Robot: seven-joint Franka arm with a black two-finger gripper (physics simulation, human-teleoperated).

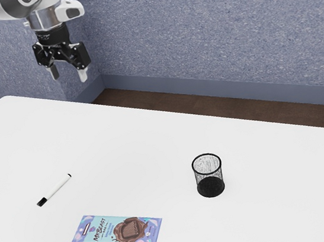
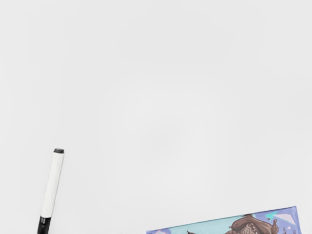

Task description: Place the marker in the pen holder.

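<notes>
High at the exterior view's upper left hangs my gripper (image 1: 69, 76), open, its two fingertips apart with nothing between them. The white marker (image 1: 56, 190) with black ends lies flat on the table at the exterior view's left, well away from the gripper. In the wrist view the marker (image 2: 52, 185) also lies on the white surface. The pen holder (image 1: 208, 175), a black mesh cup, stands upright at the exterior view's right of the marker; its mesh shows no pen inside.
A blue and purple chocolate bar (image 1: 117, 231) lies flat on the white table (image 1: 129, 143), between the marker and the pen holder but nearer the exterior camera. The wrist view catches part of the bar (image 2: 209, 226). A blue-grey wall (image 1: 210, 31) rises behind the table.
</notes>
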